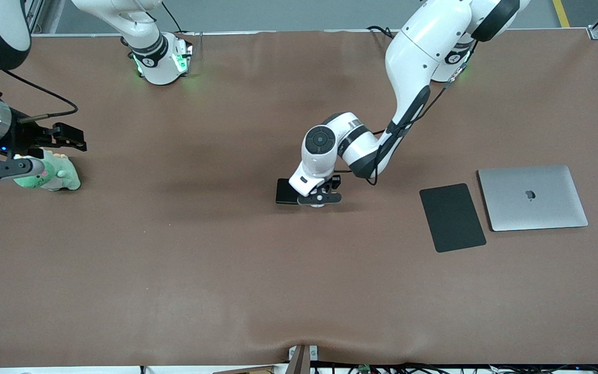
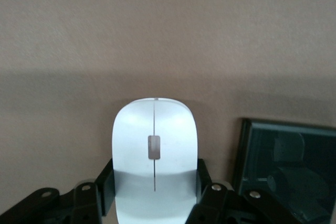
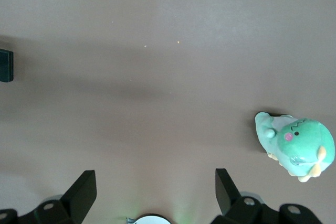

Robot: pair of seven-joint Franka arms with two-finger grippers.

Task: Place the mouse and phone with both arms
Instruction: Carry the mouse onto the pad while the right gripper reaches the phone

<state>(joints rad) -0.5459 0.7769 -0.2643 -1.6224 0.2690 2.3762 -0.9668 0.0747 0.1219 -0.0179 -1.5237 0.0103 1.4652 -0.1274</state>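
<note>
Grasp stage of the placing task. The left gripper [image 2: 155,195], lowered at mid-table, has its black fingers [image 2: 105,184] pressed against both flanks of the glossy white oval mouse [image 2: 155,145], which rests on the brown table cover [image 1: 174,259]; the small black rectangular phone [image 1: 284,191] lies just beside it, toward the right arm's end. The right gripper [image 3: 155,195], fingers spread wide and holding nothing, moves high over the table at its own end, above a green plush toy [image 1: 52,174]. Next, judged: lift the mouse and carry it toward the flat black mouse pad [image 1: 452,217] beside the closed silver laptop [image 1: 532,197].
</note>
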